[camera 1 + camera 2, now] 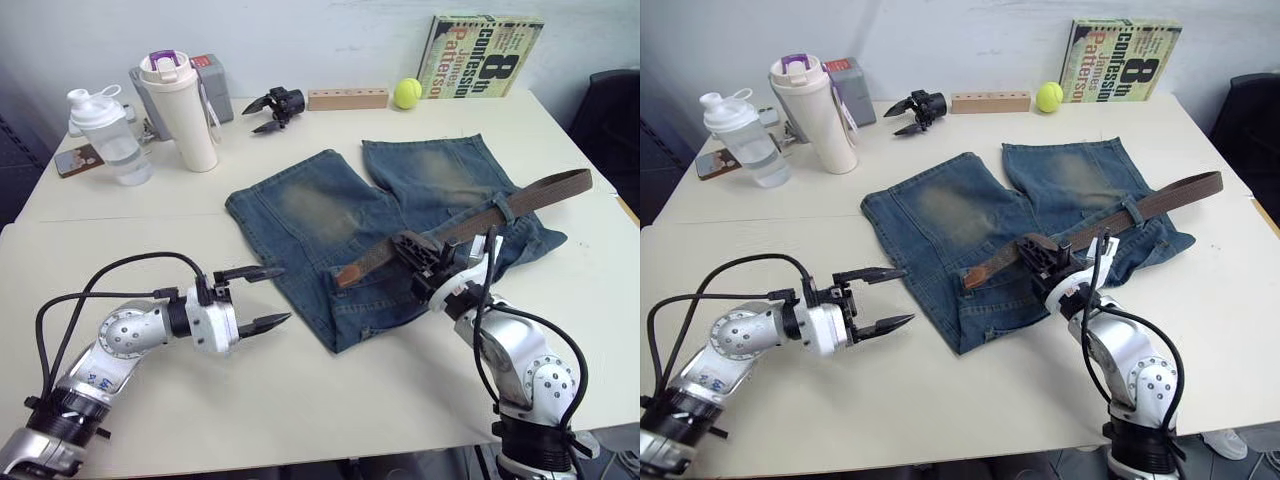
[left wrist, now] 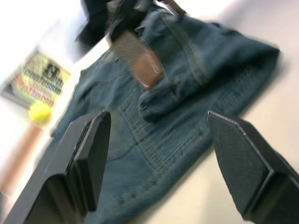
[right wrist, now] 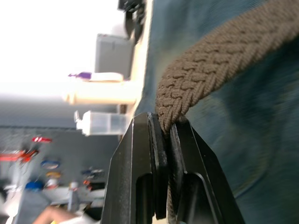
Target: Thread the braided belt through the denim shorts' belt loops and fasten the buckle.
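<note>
Nearest the front edge of the table [image 1: 300, 400], the left gripper [image 1: 258, 297] hangs with its two black fingers spread wide and nothing between them, pointing toward the waistband side of the denim shorts [image 1: 330, 215]. On the right, the right gripper [image 1: 420, 262] is clamped on the braided belt [image 1: 520, 200], the woven strap pinched flat between its fingers in the right wrist view. The shorts lie flat in the middle of the table, legs toward the far edge, waistband toward the front. The belt runs diagonally across the waistband, from its far end near the table's right edge, under at least one of the belt loops [image 1: 497, 210], through the right gripper's grasp, to the tan leather tip [image 1: 352, 272], which juts out beyond that gripper toward the left arm. I cannot make out the buckle. My judgement: the tip's long axis points roughly at the open left gripper, which lies just beside the shorts' corner, so the left arm is the nearer one to receive it
</note>
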